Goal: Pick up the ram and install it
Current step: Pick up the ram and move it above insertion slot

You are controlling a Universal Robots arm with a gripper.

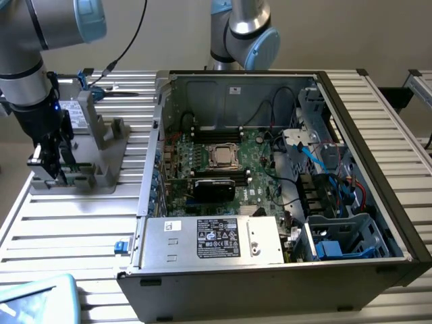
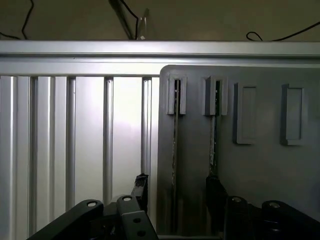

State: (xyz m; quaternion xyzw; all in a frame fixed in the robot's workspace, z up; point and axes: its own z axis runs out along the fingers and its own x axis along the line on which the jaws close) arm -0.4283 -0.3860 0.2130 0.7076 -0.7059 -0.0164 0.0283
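Nothing is lifted or installed yet: the ram stands on edge in a slot of the grey holder, and the end effector, jaws apart, hangs over the holder astride that stick, unclamped, so pickup and fitting remain.

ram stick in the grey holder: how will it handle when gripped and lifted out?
Probably stiff and light: the ram is a thin board standing on edge in a slot of the grey holder. It may bind if lifted askew, since the slot guides hold it. Its broad faces give the open gripper good purchase, so it is unlikely to slip.
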